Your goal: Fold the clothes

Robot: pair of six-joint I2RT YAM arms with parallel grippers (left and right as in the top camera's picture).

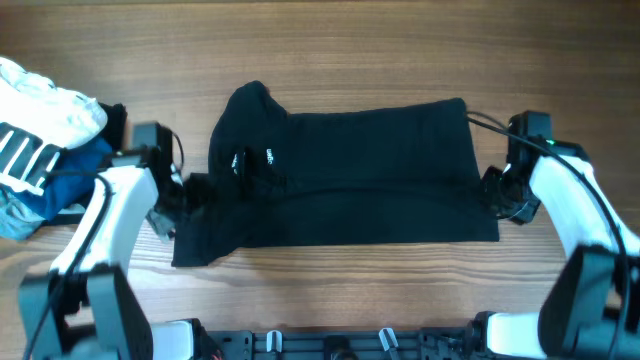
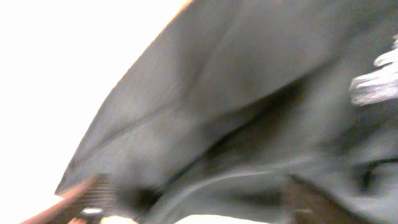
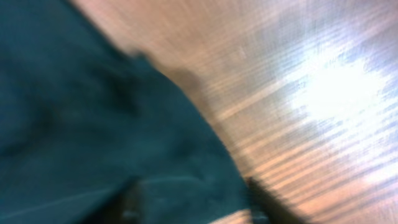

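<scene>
Counter: wood-grain, carrying one black shirt at its centre.
T-shirt: spread crosswise in a long band, a sleeve trailing at the near left corner. The cloth looks soft, light and limp, likely to sag and crease unless pinched at corners or hem.
Side pile: white striped garment over blue garment, far left, apart from the shirt.
Left hand: at the shirt's left edge; it is open, not gripping.
Right hand: at the right edge; likewise open, not gripping.
Logo lettering: small, white, near the left end.
</scene>
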